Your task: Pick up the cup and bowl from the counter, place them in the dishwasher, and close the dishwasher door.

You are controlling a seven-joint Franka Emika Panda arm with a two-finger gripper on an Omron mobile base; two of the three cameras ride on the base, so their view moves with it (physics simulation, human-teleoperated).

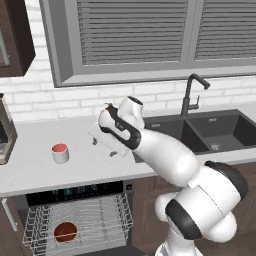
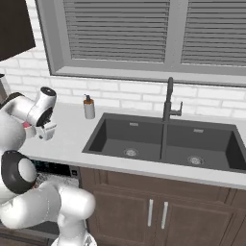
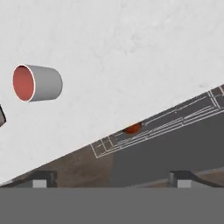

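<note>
Here the cup [image 1: 60, 153] stands upright on the counter [image 1: 35, 175], to the left of the arm, and its red inside holds nothing that can be seen. From the hand view the cup [image 3: 37, 83] lies well apart from the two finger tips, with bare white counter [image 3: 131, 57] between them.

The bowl [image 1: 65, 231] is already in the dishwasher [image 1: 75, 220]; it rests in the white wire rack [image 1: 35, 220], near the left front part, and it looks empty. In the hand view, a small piece of the reddish bowl [image 3: 133, 128] shows through the rack wires just below the counter edge. The dishwasher door [image 3: 175, 153] is down, so the rack is open to see.

The gripper [image 1: 102, 146] hovers above the counter, to the right of the cup, not touching it. Its jaws stand wide apart and hold nothing.

Further right, the dark double sink [image 2: 163, 141] is set into the counter, with a black faucet [image 2: 168, 103] behind it. A grey soap dispenser [image 2: 89, 107] stands just beside the sink's left back corner.
</note>
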